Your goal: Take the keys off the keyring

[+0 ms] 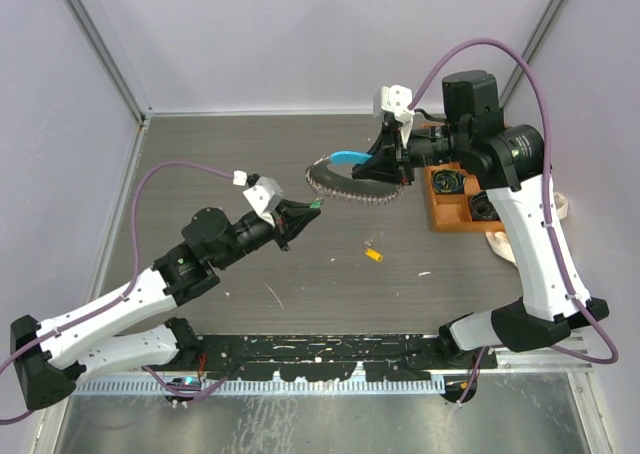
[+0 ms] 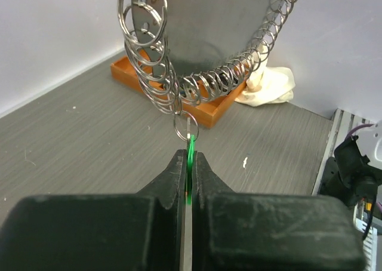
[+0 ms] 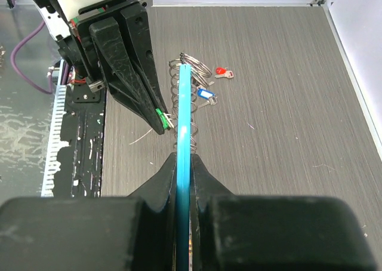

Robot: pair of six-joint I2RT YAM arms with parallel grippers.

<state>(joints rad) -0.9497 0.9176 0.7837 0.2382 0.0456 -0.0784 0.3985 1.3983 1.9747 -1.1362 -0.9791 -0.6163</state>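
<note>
Keyring [image 1: 345, 190], a curved coil of silvery wire loops along the edge of a grey plate with a light-blue plastic piece [image 3: 184, 122], is held up above the dark wood-grain table [image 1: 230, 139], near its middle. The right gripper [image 3: 184, 162] has its fingers pressed onto the thin edge of the blue piece. A green-headed key [image 2: 191, 147] hangs from a small split ring [image 2: 185, 126] at the coil's lower end. The left gripper [image 2: 190, 159] pinches the green head, its jaws nearly together. In the right wrist view a red-headed key [image 3: 224, 73] and a blue-headed key [image 3: 205, 94] show just beside the coil; whether they hang from it or lie on the table cannot be told. A small yellow object [image 1: 374, 255] lies alone on the table, on the side nearer the arms' bases. An orange tray [image 2: 209, 114] sits by the right arm, with a crumpled white cloth [image 2: 268, 86] beyond it.
</note>
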